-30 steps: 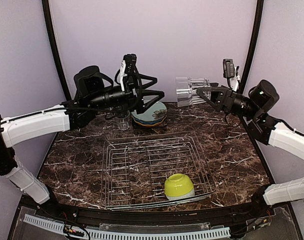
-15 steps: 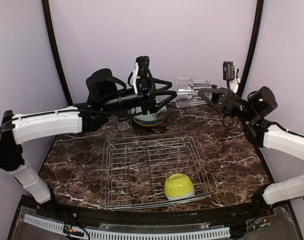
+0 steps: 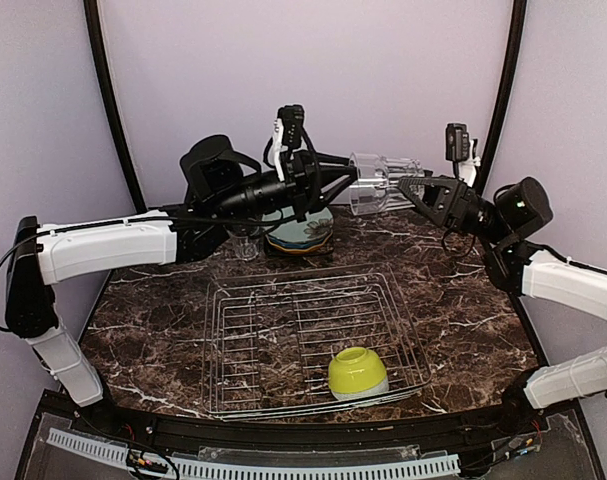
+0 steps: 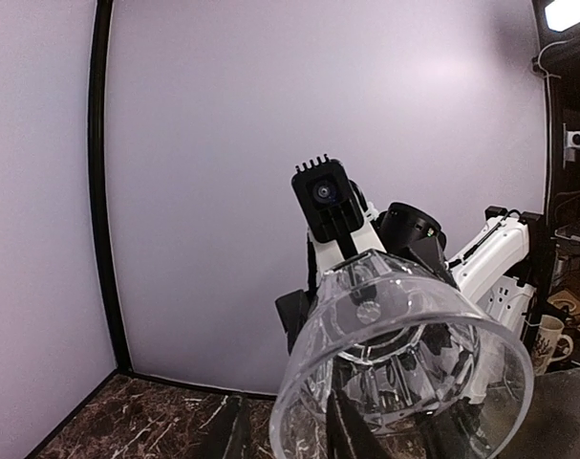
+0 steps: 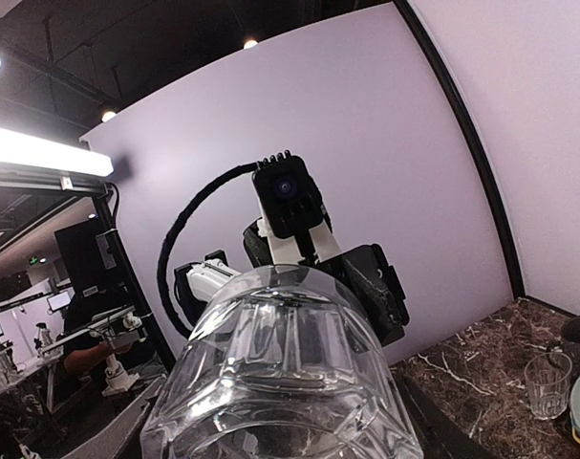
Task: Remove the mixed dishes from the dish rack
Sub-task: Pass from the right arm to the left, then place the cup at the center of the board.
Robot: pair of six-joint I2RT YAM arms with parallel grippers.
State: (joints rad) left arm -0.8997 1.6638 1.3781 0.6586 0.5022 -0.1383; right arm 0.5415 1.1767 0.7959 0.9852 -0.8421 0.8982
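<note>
Right gripper holds a clear glass sideways; left gripper at its other end, seemingly touching.

Dish rack in front, the rest behind
We find the bowl in the rack's near-right corner; behind it, stacked plates on the surface, standing glass just left, raised glass above right.

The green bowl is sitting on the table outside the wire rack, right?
No. The lime-green bowl sits inside the dish rack, near its front right corner, not out on the table. The top external view shows it.
</note>
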